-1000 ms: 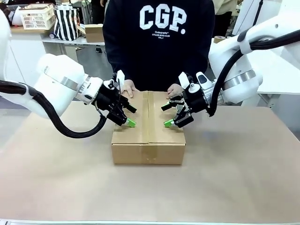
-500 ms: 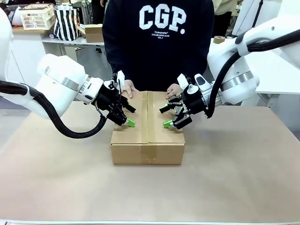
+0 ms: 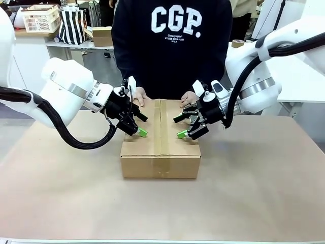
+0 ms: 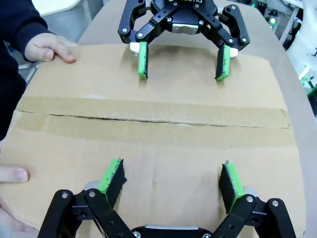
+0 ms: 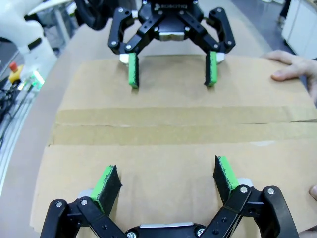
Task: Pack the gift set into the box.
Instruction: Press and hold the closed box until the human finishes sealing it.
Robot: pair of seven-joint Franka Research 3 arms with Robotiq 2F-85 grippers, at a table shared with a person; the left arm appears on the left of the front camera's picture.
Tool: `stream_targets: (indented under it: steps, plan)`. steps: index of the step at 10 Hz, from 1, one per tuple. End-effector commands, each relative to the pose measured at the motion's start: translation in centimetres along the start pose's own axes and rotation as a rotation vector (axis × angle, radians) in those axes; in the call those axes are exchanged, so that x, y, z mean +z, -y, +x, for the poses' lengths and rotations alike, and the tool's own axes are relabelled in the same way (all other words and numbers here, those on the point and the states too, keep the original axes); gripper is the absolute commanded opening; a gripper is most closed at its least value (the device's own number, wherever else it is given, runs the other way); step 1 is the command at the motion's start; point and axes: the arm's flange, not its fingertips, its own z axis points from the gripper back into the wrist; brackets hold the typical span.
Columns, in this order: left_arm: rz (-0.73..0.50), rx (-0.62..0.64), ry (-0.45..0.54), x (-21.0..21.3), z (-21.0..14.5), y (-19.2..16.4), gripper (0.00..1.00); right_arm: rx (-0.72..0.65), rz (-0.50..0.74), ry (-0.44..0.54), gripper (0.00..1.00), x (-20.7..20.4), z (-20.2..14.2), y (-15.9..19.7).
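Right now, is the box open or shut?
Shut. The box has its top flaps lying flat, meeting at the middle under brown tape. A thin dark line along the seam may be a slit.

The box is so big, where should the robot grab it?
Probably not the whole box: it is far wider than an open pincer. Better a top flap's free edge at the centre seam, where the tape looks slit, from above: left pincer on one flap, right pincer on the other.
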Motion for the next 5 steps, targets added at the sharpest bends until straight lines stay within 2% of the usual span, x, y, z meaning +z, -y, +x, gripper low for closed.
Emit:
stream_targets:
  steps: [1, 5]
  plan:
    - [-0.004, 0.002, 0.001, -0.1, -0.3, 0.12, 1.0, 0.014, 0.002, 0.0, 1.0, -0.09, -0.14, -0.04]
    - [-0.004, 0.002, 0.001, -0.1, -0.3, 0.12, 1.0, 0.014, 0.002, 0.0, 1.0, -0.09, -0.14, -0.04]
